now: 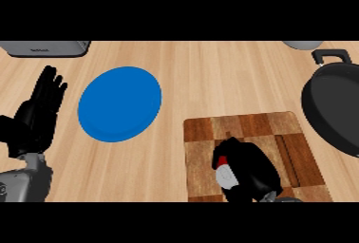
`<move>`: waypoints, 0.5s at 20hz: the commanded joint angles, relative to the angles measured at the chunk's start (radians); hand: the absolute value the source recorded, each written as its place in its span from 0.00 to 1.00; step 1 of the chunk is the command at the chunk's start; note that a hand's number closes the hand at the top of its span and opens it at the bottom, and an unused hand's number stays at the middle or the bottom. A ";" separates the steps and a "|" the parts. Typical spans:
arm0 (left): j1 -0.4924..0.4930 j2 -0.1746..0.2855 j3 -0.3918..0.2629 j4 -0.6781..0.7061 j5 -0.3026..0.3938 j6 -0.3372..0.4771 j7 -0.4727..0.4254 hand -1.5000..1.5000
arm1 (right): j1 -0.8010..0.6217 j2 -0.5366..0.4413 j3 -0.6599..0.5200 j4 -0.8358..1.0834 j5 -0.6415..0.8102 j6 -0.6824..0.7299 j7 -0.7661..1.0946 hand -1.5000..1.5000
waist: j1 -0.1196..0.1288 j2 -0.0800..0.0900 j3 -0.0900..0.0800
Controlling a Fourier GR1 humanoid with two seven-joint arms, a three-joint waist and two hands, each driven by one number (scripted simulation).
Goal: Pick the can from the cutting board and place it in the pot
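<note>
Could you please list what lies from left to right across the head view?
The left hand → plate → cutting board, where the right hand curls round the can → pot.

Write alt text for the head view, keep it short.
The right robot hand curls round a can at the near end of a checkered wooden cutting board, with a black pot just right of the board. A blue plate lies on the counter left of the board, and the left robot hand rests open near the left edge, fingers up.
</note>
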 commanded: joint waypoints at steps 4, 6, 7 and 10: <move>-0.007 -0.020 0.003 -0.002 -0.008 0.000 0.008 0.50 | 0.135 0.012 0.059 -0.155 0.063 -0.009 0.041 1.00 | -0.001 0.008 0.006; -0.038 0.014 0.022 0.003 0.000 -0.016 0.038 0.50 | 0.147 0.063 0.107 -0.242 0.097 -0.021 0.125 1.00 | -0.005 0.007 0.006; -0.028 0.005 -0.005 -0.066 -0.023 0.013 0.097 0.50 | 0.153 0.032 0.072 -0.217 0.114 -0.089 0.066 1.00 | -0.003 0.006 0.006; 0.013 0.001 0.008 -0.031 -0.019 0.001 0.033 0.50 | 0.104 0.104 0.018 -0.332 0.169 -0.186 0.139 1.00 | -0.011 0.002 0.006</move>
